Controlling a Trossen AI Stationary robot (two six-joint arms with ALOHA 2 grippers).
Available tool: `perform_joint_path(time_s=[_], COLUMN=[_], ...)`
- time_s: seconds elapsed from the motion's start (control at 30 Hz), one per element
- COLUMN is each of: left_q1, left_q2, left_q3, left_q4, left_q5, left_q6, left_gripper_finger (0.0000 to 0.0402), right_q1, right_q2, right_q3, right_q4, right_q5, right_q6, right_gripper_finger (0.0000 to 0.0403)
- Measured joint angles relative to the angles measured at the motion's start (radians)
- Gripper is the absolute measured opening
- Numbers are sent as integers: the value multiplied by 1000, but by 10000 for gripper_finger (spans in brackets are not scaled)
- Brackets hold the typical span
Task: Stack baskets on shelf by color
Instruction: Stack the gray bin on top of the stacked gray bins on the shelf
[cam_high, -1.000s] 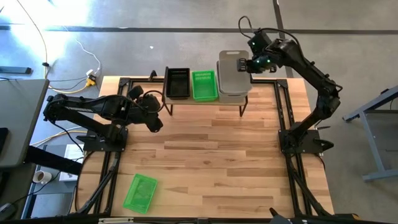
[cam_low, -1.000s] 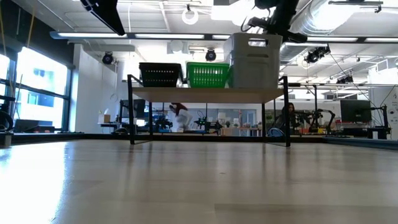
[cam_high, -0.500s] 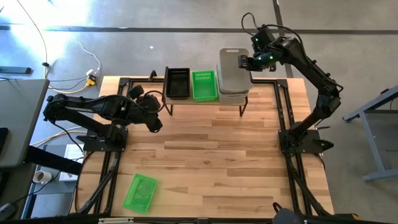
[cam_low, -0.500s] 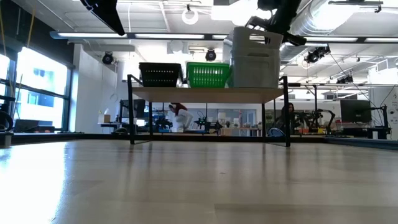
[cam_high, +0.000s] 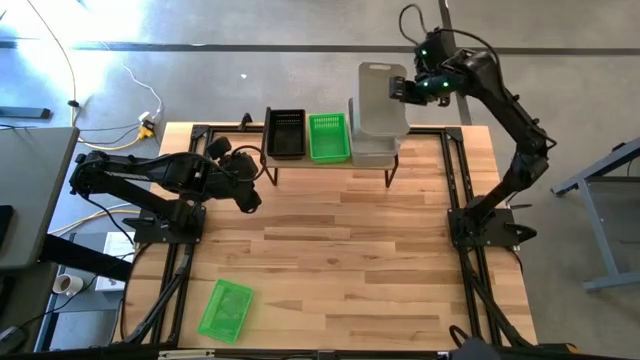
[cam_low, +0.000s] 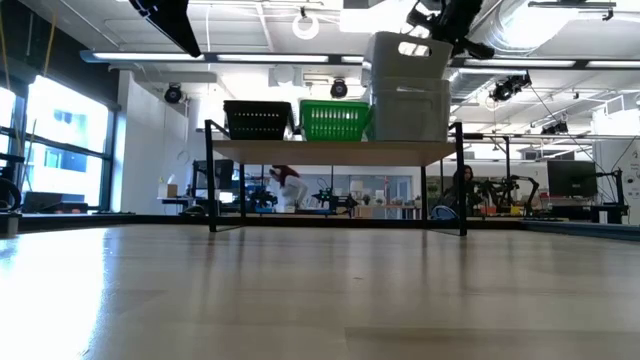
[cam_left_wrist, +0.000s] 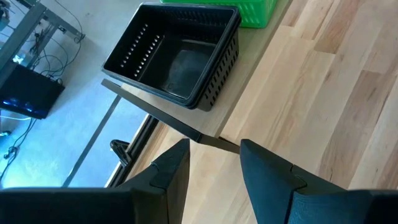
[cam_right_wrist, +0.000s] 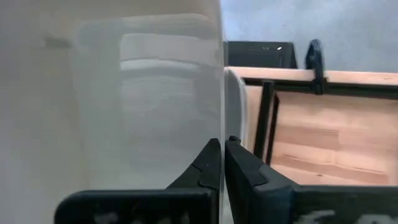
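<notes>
Wooden shelf (cam_high: 330, 164) carries perforated black (cam_high: 285, 133), green (cam_high: 328, 136) and grey baskets (cam_high: 372, 148). My right gripper (cam_high: 400, 89) pinches a grey basket's (cam_high: 381, 98) smooth wall above them. My left gripper (cam_left_wrist: 210, 171) waits parted, empty.

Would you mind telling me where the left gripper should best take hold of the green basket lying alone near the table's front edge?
Probably on a long side wall's rim, from straight above. The lone green basket lies open side up and skewed on the table, so the left gripper should likely turn to match, one finger inside, one outside.

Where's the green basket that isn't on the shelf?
In the high view, the loose green basket lies alone on the table near its front left corner, far from the shelf at the back.
</notes>
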Motion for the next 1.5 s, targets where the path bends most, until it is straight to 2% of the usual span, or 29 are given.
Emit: perform_joint_path(time_s=[0.2,0.67,0.9,1.5], left_q1=[0,0,0,0], left_q2=[0,0,0,0], left_q3=[0,0,0,0], left_q4=[0,0,0,0], left_q5=[0,0,0,1], left_q6=[0,-1,-2,-2], left_gripper_finger=[131,131,131,131], right_q1=[1,7,13,9], right_q2=[-1,27,72,75], right_q3=[35,35,35,35], right_q4=[-75,-95,-144,-141], right_q5=[16,-53,-61,-51], right_q6=[11,64,29,-20], right_gripper_finger=[0,0,0,0])
